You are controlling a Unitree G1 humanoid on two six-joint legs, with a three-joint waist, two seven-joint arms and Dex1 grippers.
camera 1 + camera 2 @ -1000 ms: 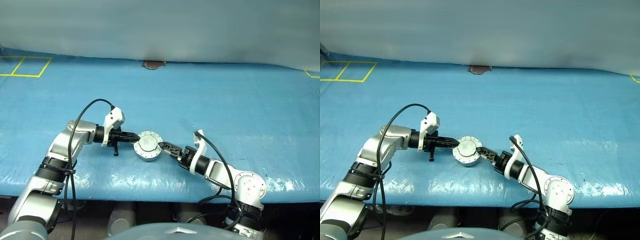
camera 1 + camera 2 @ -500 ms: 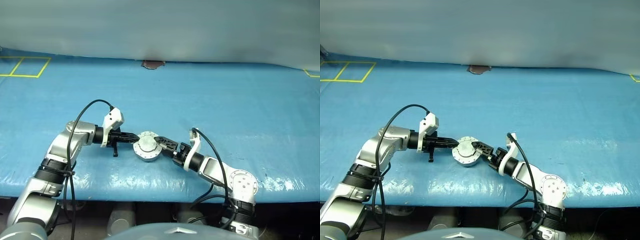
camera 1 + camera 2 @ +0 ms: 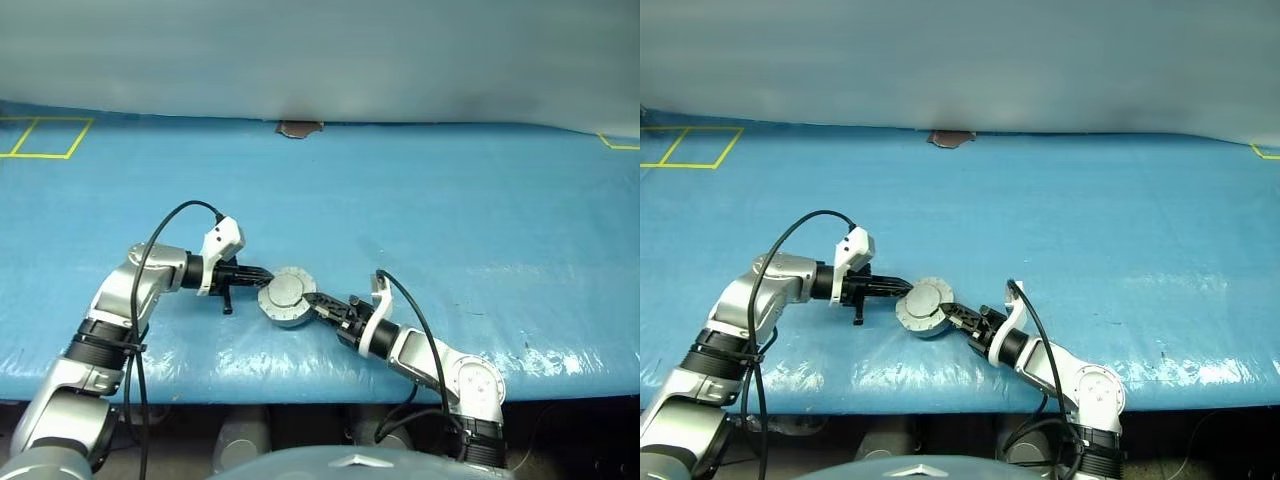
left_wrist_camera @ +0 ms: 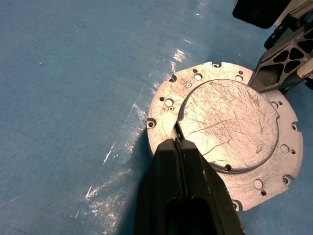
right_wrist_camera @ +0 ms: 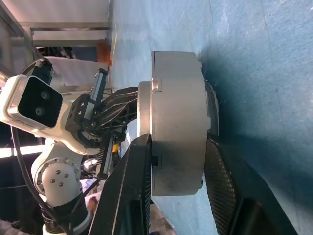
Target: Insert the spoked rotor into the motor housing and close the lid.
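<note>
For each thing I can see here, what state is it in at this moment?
motor housing: lying on the blue table, closed, gripped across its side wall
lid: shut on the housing, plain grey face up
left gripper: shut, tips on the lid's rim
right gripper: clamping the housing

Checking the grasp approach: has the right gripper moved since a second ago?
Yes. The right gripper has come in toward the closed motor housing and now straddles its side.

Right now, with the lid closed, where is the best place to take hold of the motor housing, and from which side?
Probably at its plain cylindrical side wall, top and bottom faces between the fingers, from the robot's right. The motor housing is a short drum under the flat lid; the right gripper already straddles it this way, while the shut left gripper rests on the lid's opposite side.
</note>
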